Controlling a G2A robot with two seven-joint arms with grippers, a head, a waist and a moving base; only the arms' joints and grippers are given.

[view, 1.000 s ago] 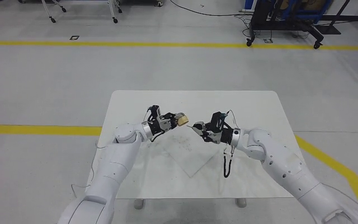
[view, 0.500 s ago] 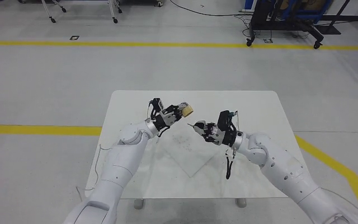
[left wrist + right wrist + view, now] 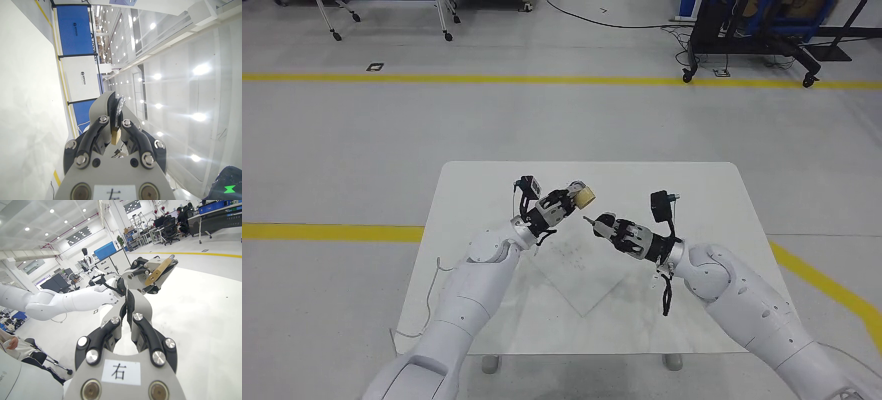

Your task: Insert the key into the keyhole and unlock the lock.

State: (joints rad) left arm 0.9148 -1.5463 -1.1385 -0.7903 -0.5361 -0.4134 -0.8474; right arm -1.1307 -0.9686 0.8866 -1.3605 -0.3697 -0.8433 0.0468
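Left gripper [image 3: 564, 200] clamps brass lock [image 3: 580, 192] above table [image 3: 702, 190] centre; right gripper [image 3: 602, 222] pinches key [image 3: 589, 219] (thin blade, edge-on), tip just right of lock

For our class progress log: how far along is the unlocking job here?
Done: left claw grips the lock, right claw grips the key, both held above the table. In hand: key tip points toward the keyhole, a gap between. Remaining: insert, turn, unlock.
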